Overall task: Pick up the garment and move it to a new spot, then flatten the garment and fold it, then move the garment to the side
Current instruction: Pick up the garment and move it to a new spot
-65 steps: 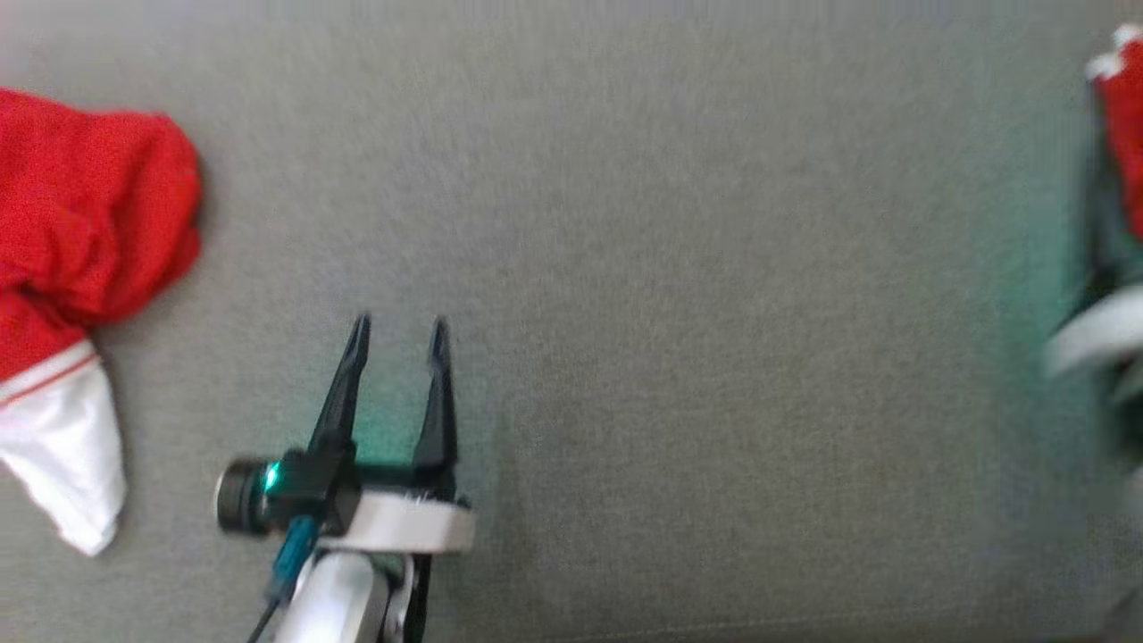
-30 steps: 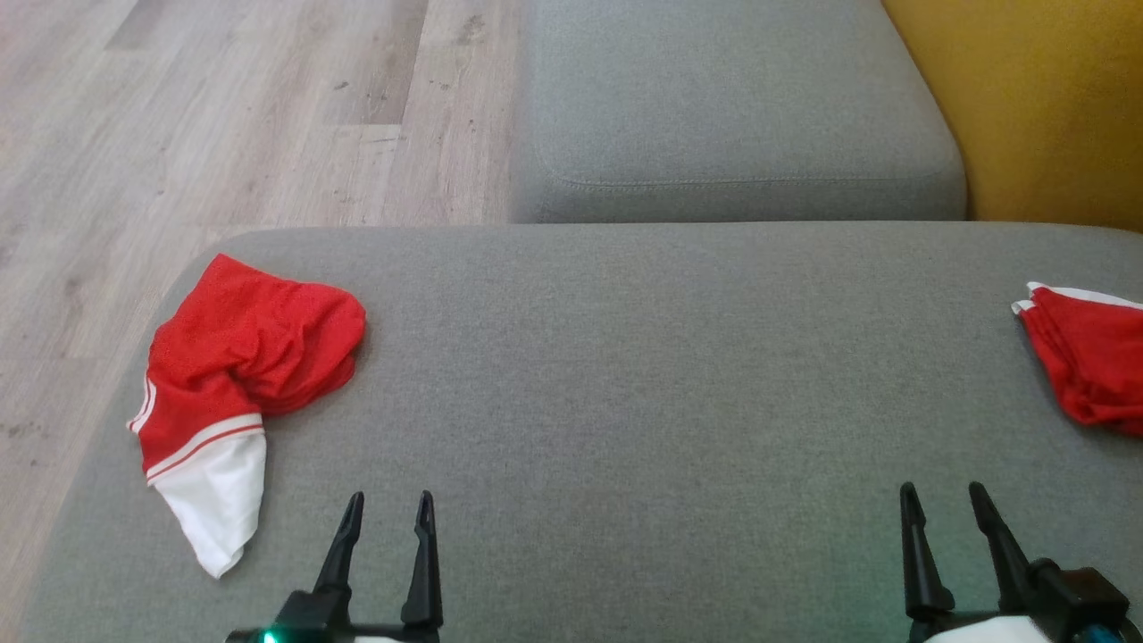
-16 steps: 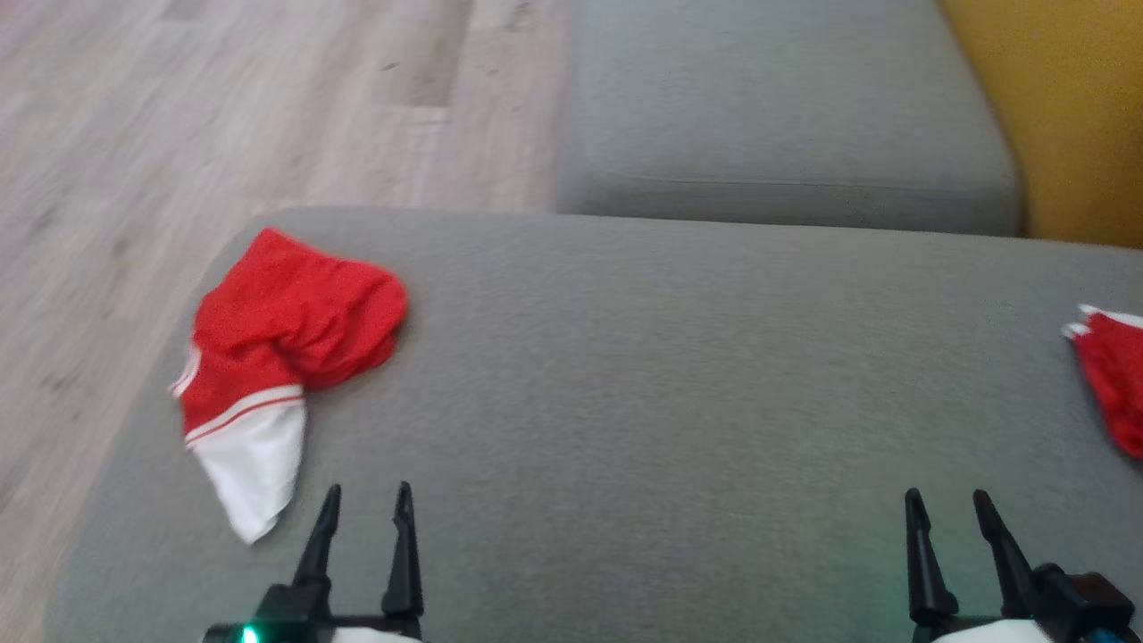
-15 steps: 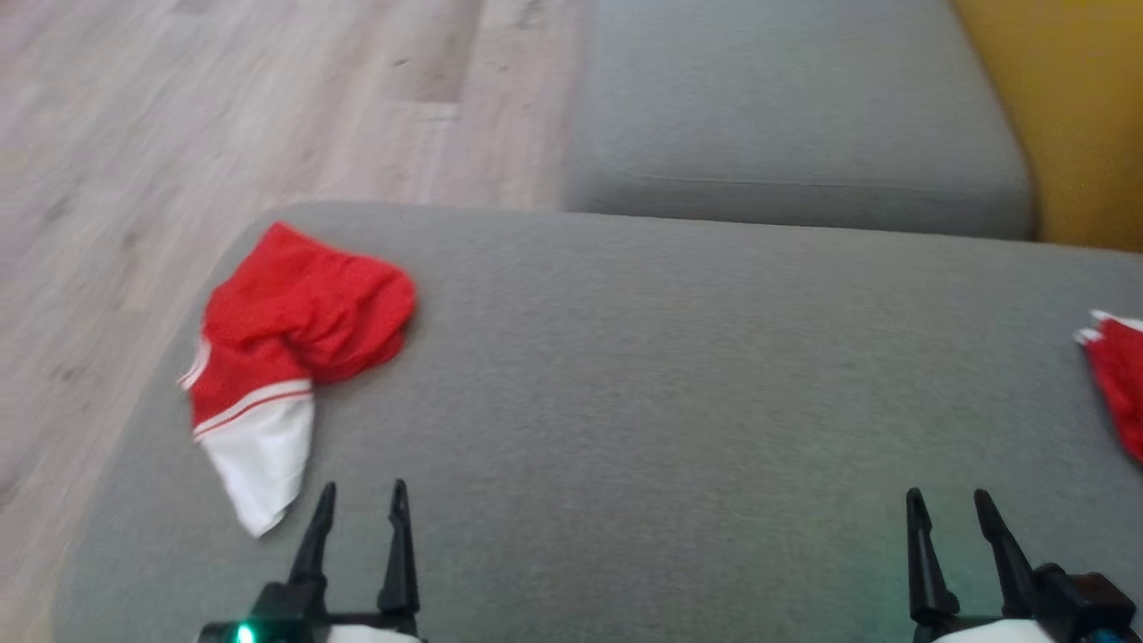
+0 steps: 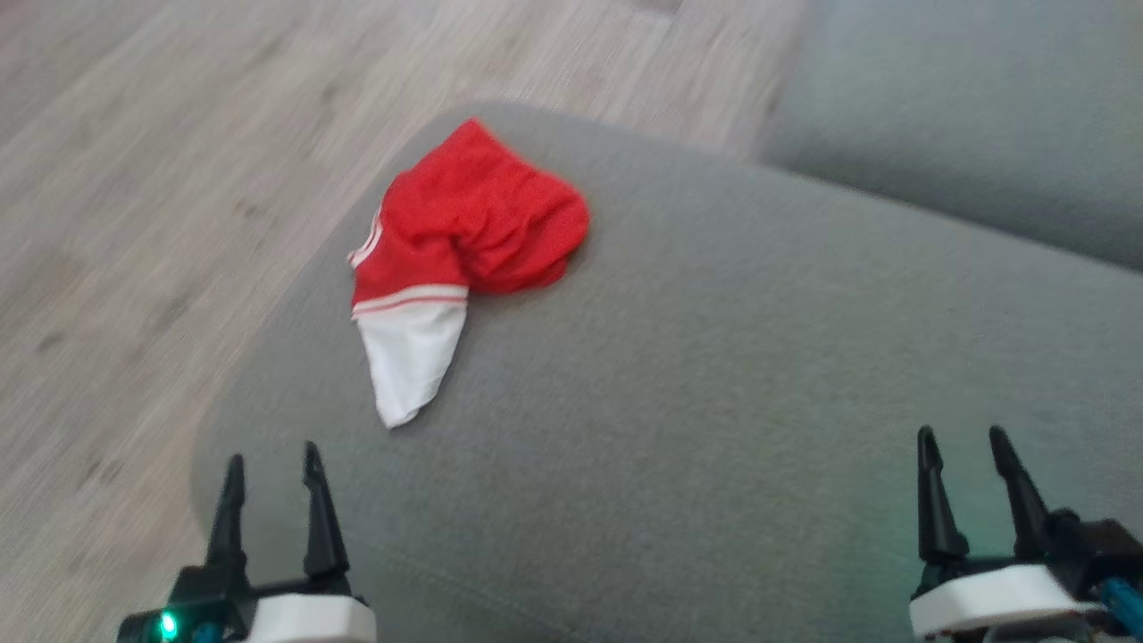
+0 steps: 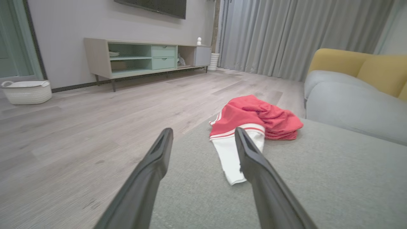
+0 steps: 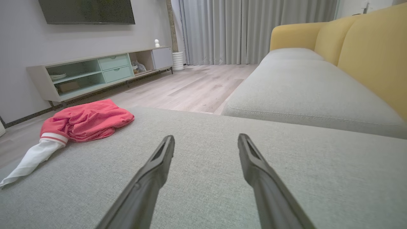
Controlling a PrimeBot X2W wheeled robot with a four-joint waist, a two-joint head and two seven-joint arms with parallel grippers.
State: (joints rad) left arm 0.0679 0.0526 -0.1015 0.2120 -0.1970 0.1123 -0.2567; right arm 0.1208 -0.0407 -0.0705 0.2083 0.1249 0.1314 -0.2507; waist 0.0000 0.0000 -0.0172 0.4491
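Both sets of jaws are spread wide with nothing in them, left gripper (image 5: 272,451) and right gripper (image 5: 962,430) alike. You're at the very first step, the pick-up, and the crumpled red mesh garment with the white stripes and white end (image 5: 464,241) hasn't been touched yet.

It's lying ahead of your left jaws, a bit toward the right finger, with the white tail nearest the tips. From your right jaws it's well off to the left and further ahead.

It sits near the rounded corner of the grey fabric sofa cushion (image 5: 714,429), close to the drop onto the pale wood floor (image 5: 134,223). My guess for the next move: run the left arm forward and down onto the bunched red part, where there's a fold to pinch. I'd skip the flat white tail. Then carry it inward to the open cushion in front of the right jaws, where there's room to flatten it.

As for containers, there's a white woven basket (image 6: 27,92) on the floor far left of the left jaws, but you can't see inside it. Beyond it is a low TV cabinet with mint drawers (image 6: 146,57). Its drawers are closed, and the bits on its open shelves are too small to identify.
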